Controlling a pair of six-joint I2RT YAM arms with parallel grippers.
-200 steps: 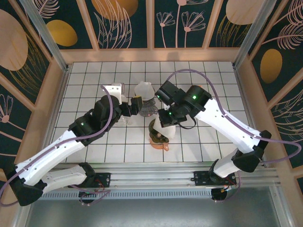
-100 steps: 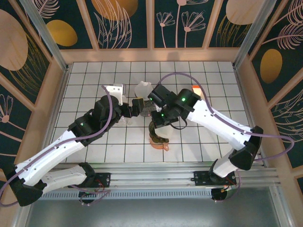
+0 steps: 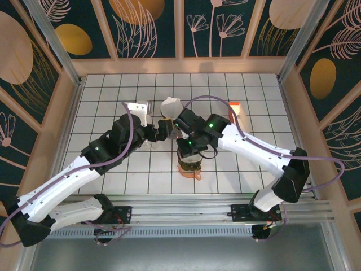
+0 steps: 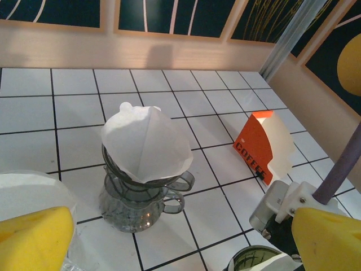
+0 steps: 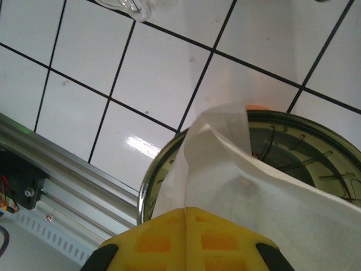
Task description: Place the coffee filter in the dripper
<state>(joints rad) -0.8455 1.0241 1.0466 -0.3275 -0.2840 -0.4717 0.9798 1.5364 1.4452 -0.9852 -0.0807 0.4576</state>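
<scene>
Top external: dripper (image 3: 189,167) on white gridded table (image 3: 101,96), dark floral walls (image 3: 146,28) around.

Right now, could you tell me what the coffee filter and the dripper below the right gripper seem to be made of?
Coffee filter: thin white paper, matte, with a crimped seam and soft folds. Dripper: probably translucent greenish glass or plastic, glossy; ribs show on its wall.
</scene>
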